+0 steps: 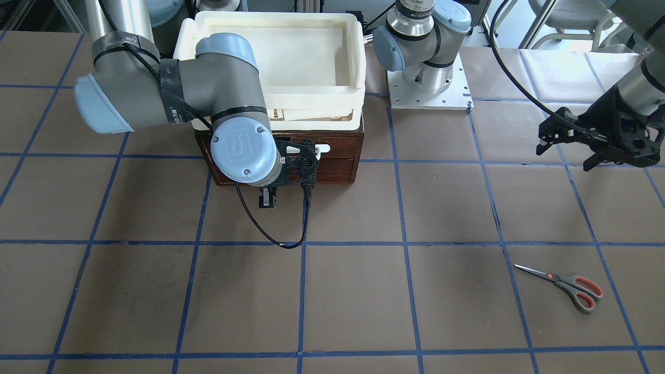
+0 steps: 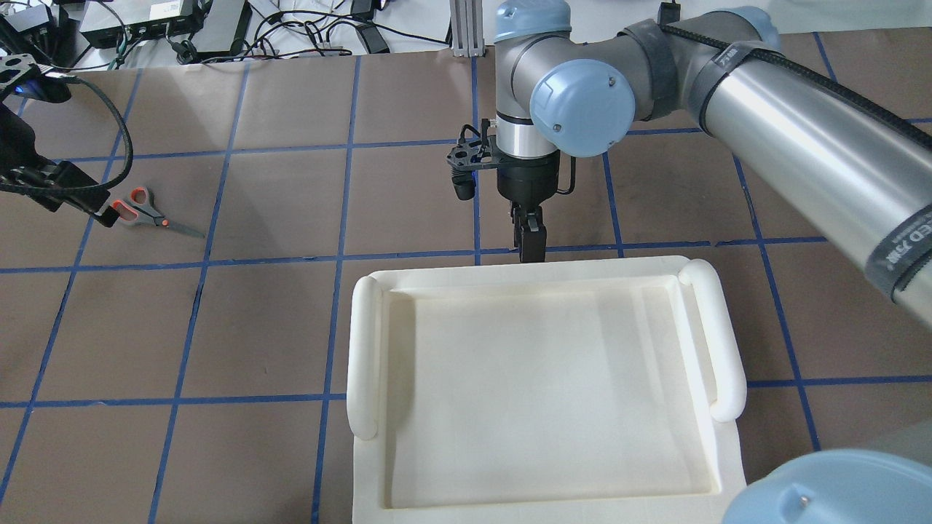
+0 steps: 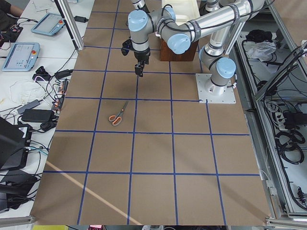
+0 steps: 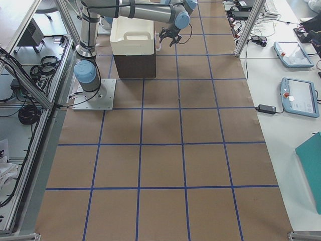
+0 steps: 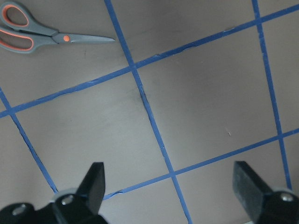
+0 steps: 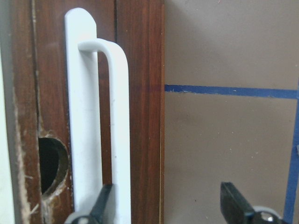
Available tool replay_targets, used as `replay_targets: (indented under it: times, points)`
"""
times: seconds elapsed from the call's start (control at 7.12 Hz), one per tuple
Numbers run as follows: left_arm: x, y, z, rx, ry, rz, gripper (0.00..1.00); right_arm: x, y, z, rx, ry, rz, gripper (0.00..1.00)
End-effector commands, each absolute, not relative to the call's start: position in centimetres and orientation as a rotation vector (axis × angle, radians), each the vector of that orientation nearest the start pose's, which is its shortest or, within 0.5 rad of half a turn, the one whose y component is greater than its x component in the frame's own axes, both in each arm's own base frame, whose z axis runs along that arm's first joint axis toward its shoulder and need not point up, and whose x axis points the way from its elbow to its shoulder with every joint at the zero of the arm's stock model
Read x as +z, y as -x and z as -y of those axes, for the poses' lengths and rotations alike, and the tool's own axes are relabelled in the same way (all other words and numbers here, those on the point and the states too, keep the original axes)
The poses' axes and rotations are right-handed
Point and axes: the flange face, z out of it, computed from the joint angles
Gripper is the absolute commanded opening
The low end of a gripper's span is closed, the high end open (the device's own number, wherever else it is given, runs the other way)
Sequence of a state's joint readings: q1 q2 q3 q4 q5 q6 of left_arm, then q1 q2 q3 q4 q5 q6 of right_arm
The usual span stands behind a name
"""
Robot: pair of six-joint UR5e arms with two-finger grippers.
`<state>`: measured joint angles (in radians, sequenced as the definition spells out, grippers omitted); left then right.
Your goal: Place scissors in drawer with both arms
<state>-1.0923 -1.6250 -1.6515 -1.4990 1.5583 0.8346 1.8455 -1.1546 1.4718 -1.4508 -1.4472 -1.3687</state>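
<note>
Opening of the drawer (image 1: pixel 343 148) is in hand: the right gripper (image 6: pixel 168 200) is set, jaws apart, at the white handle (image 6: pixel 119 116). Next, it must be clamped and pulled. The left gripper (image 5: pixel 170 179) is spread wide near the scissors (image 5: pixel 51 37).

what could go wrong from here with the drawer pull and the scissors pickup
1. The right arm's black two-finger end effector is open with one finger right at the white wire bar handle of the dark-brown wooden drawer. Closing now might clip the bar instead of straddling it.
2. The grey-handled scissors with orange loops lie flat, well off to the side of the left arm's end effector, which is also open. A pinch on the slim blades may slip.
</note>
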Motion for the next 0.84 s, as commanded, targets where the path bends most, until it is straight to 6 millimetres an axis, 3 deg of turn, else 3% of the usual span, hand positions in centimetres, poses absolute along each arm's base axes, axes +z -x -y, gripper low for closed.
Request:
replay_targets:
  times: [0.0,0.14,0.28,0.42,0.7]
  points:
    - [39.7,-15.4,53.1,0.036,-0.785,-3.058,0.96,28.3,-30.0,52.7,0.442,2.032,-1.877,0.81]
    - [37.6,-18.3,54.1,0.009,-0.908,-3.007,0.97,28.2,-30.0,52.7,0.440,2.028,-1.880,0.81]
    - [36.0,-19.6,55.2,-0.020,-1.085,-2.924,0.98,27.8,-30.1,53.2,0.415,2.043,-1.888,0.62]
    - [33.6,-20.3,56.3,-0.007,-1.251,-2.869,0.99,28.0,-30.2,53.8,0.373,2.072,-1.911,0.54]
    - [28.5,-22.0,58.8,-0.025,-1.685,-2.596,1.00,28.5,-30.2,54.0,0.367,2.076,-1.922,0.42]
